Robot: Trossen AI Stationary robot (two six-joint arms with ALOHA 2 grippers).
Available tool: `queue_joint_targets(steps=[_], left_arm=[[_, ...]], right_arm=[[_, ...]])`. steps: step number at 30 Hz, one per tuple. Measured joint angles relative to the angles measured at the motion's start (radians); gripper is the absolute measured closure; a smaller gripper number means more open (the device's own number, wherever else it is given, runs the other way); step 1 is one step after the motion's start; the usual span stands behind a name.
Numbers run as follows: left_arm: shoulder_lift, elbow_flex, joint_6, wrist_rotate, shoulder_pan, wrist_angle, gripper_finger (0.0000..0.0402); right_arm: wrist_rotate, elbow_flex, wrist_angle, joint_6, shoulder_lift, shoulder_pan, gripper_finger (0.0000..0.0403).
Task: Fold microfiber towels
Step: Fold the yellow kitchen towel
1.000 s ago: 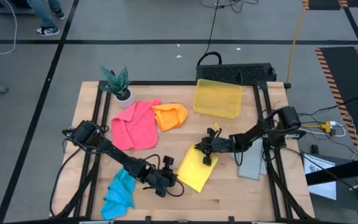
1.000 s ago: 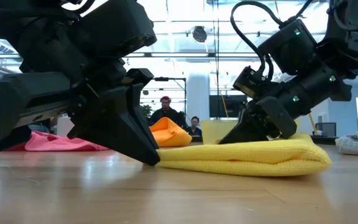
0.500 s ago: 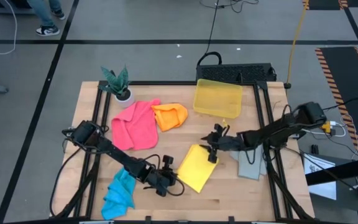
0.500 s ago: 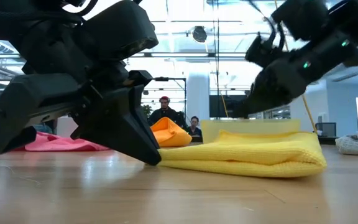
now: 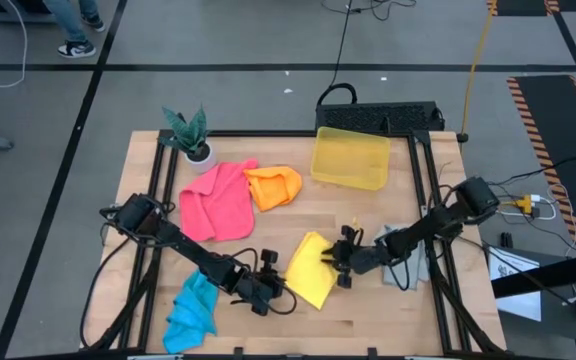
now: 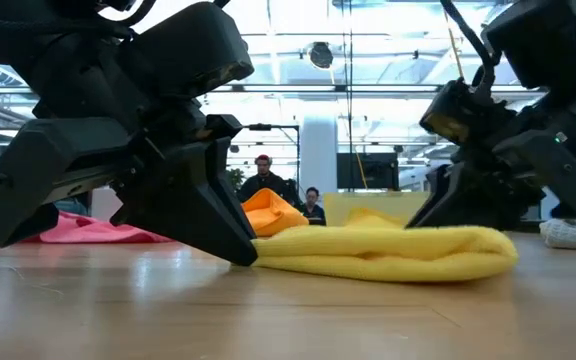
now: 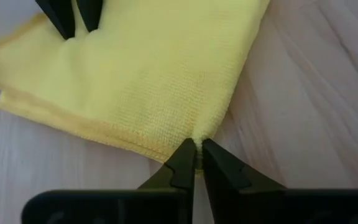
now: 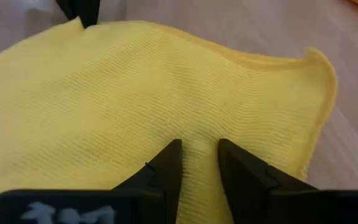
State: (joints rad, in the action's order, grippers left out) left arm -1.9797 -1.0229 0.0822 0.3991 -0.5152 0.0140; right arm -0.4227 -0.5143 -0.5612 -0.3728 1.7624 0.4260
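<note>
Yellow towel lies folded on the table, near the middle of its near half, a doubled layer with stacked edges showing in the left wrist view. Left gripper at the towel's near corner: fingertips pinched almost together on the hem, a small pucker of yellow cloth caught between them. Right gripper sits on the towel's opposite side, fingers parted a little and pressed down onto the top layer; cloth shows in the gap between them, but whether it is gripped I cannot tell. Each wrist view shows the other arm's dark fingertips at the towel's far edge.

Outward from the fingers: blue towel crumpled beside the left arm's forearm, at the table's near left corner. Pink towel spread flat beyond the left arm, orange towel bunched touching its side. Grey towel lies under the right arm, at the table's right edge.

Yellow plastic bin stands at the far side, well apart from both grippers; nothing seen inside it. Potted plant on the far left corner.
</note>
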Motion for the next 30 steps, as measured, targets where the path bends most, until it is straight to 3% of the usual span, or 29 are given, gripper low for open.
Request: queue_joint_targets(steps=[7,14,24,30], left_arm=[[0.001,-0.002,0.060,0.012,-0.008,-0.061,0.0366],[0.000,0.000,0.079,0.043,-0.023,-0.062,0.0366],[0.014,0.002,0.074,0.055,-0.033,-0.068,0.0366],[0.103,0.006,0.146,0.069,-0.072,-0.214,0.0366]], right_arm=[[0.002,0.004,0.177,0.002,-0.118,0.021,0.0314],[-0.023,0.004,0.413,-0.134,-0.232,0.054,0.0314],[-0.077,0.006,0.327,-0.099,-0.298,0.155,0.0314],[-0.078,0.005,0.185,-0.047,-0.300,0.189,0.0314]])
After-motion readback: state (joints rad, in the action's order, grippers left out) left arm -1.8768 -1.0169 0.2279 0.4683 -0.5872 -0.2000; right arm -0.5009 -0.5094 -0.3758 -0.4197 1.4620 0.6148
